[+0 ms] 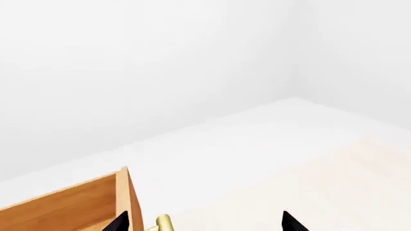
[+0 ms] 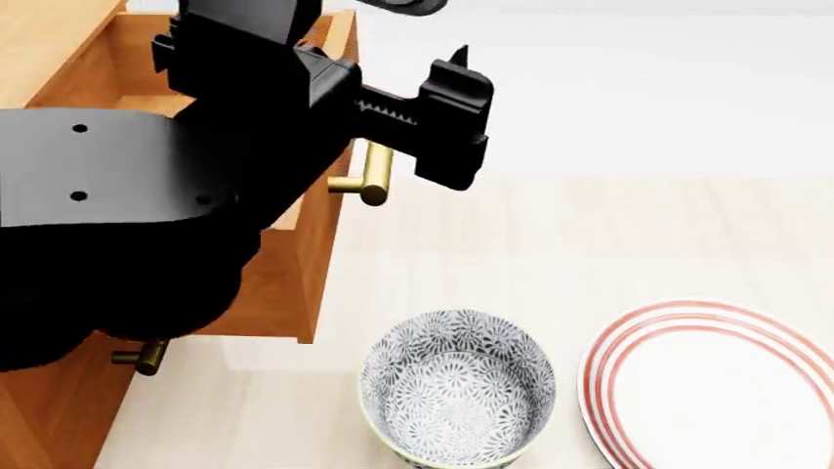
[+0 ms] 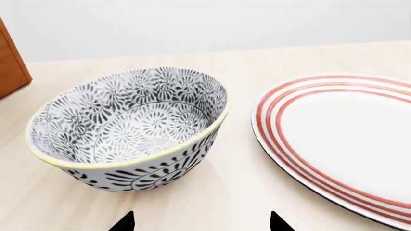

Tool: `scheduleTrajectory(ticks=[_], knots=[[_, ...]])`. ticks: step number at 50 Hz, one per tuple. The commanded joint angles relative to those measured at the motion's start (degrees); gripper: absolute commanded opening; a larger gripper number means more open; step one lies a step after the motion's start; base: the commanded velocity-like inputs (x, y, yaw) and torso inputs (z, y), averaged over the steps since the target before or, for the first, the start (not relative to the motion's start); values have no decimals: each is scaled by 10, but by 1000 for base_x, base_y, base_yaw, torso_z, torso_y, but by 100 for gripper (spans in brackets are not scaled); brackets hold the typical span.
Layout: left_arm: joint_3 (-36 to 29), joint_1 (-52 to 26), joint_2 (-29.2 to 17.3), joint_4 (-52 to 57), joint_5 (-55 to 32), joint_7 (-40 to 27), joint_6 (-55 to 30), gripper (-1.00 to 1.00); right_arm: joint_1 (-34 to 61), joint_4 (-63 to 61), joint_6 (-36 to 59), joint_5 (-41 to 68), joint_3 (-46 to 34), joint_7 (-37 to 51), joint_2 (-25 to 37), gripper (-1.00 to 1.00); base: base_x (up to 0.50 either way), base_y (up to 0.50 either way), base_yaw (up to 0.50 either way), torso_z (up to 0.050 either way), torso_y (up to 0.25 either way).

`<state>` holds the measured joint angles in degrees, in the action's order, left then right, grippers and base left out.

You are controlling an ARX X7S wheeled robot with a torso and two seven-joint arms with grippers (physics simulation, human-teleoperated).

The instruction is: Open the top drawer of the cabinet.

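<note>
Pale floor; left arm point(image 2: 195, 195) hides top drawer point(image 2: 319, 220).

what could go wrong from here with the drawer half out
The left pincer looks open around the brass handle, so a pull may slip off without closing first. The top drawer already overhangs the floor near the patterned bowl; pulling much further might bring the arm down onto it.

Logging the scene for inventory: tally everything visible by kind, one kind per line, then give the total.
Cabinet: 1
Drawers in view: 2, the top drawer, pulled out, and a lower drawer, closed
Brass handles: 2, the top drawer's handle and a lower handle
Patterned bowl: 1
Red-ringed plate: 1
Pincers: 2, left pincer and right pincer
Total: 9
</note>
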<state>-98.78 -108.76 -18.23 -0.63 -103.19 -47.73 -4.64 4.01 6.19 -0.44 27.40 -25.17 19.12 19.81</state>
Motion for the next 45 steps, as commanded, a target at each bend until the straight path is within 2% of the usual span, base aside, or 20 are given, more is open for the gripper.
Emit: scheduleTrajectory(ticks=[1,9,11,18,21,26,33,45], knots=[[1,15,-37,104,83,-39,45,100,3,5,-2,-7,6,-5,-7,100,0,0,0,0,0],[-13,16,-60,169,159,-83,57,100,4,3,1,-6,6,-4,-6,100,0,0,0,0,0],[-24,6,-66,196,213,-123,51,100,5,4,1,-6,6,-4,-6,100,0,0,0,0,0],[-35,-16,-87,276,296,-218,33,100,6,9,-2,-7,4,-6,-7,100,0,0,0,0,0],[-34,-17,-96,294,301,-231,32,100,5,7,-1,-7,3,-5,-6,100,0,0,0,0,0],[-46,-13,-115,334,357,-287,18,100,5,11,-5,-10,1,-6,-7,100,0,0,0,0,0],[-60,18,-137,357,407,-312,25,100,6,19,-9,-12,-1,-7,-9,100,0,0,0,0,0],[-90,91,-145,363,481,-324,42,100,7,14,-4,-12,-3,-4,-8,100,0,0,0,0,0]])
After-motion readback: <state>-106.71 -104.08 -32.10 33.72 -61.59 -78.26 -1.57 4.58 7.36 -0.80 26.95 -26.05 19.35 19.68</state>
